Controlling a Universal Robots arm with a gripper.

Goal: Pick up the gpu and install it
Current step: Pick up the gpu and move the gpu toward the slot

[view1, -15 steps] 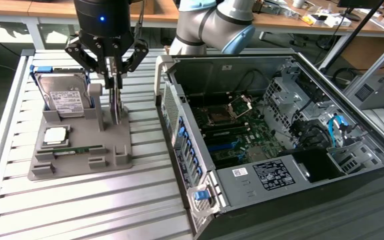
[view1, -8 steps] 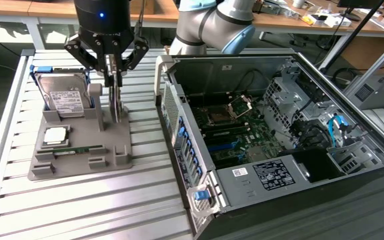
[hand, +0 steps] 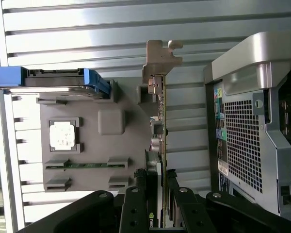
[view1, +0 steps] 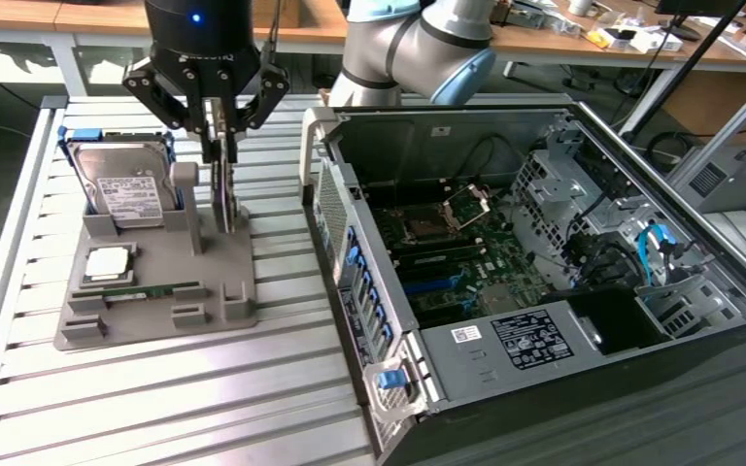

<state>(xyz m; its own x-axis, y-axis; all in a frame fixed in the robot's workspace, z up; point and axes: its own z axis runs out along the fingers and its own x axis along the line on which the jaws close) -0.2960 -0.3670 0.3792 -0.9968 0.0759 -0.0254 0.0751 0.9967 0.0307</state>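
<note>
In the exterior view my fingers (view1: 213, 144) hang straight over the grey holder (view1: 224, 286) on the counter (view1: 152, 388). They are partly closed and clamped on the top edge of the gpu (view1: 226, 199). It stands upright on edge in the holder, near the hard drive (view1: 127, 189). The open computer case (view1: 373, 291) lies to the exterior view's right.

In the wrist view the gpu (hand: 161, 131) runs lengthwise away from me, with its silver bracket (hand: 157, 60) at the far end. My fingers (hand: 134, 208) sit one against each face.
</note>
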